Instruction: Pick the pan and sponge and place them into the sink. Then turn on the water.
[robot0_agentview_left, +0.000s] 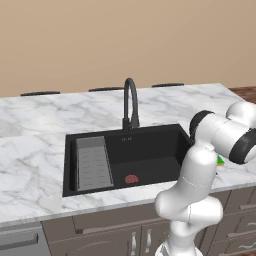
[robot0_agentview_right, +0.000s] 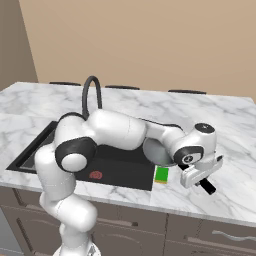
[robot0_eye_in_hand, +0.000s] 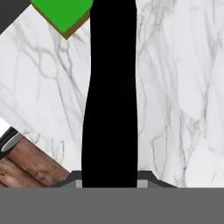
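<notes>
The pan (robot0_agentview_right: 156, 152), a silver disc, is held up in the air over the sink's right edge, half hidden behind my forearm. Its black handle (robot0_eye_in_hand: 111, 96) runs straight up the middle of the hand view and into my gripper (robot0_eye_in_hand: 109, 181). In the right base view my gripper (robot0_agentview_right: 200, 180) is shut on that handle, whose end (robot0_agentview_right: 208, 188) sticks out past the hand. The sponge (robot0_agentview_right: 161, 174), green on top with a yellow side, lies between the pan and the counter's front edge; it also shows as the sponge (robot0_eye_in_hand: 63, 13) and the sponge (robot0_agentview_left: 220, 161). No water runs from the faucet (robot0_agentview_left: 131, 100).
The black sink (robot0_agentview_left: 150, 142) holds a grey ribbed tray (robot0_agentview_left: 93, 162) at its left and a red drain mark (robot0_agentview_left: 131, 178). The counter's front edge is close to my hand, with wood floor (robot0_eye_in_hand: 26, 166) below it. Cabinet drawers (robot0_agentview_right: 225, 235) run under the counter.
</notes>
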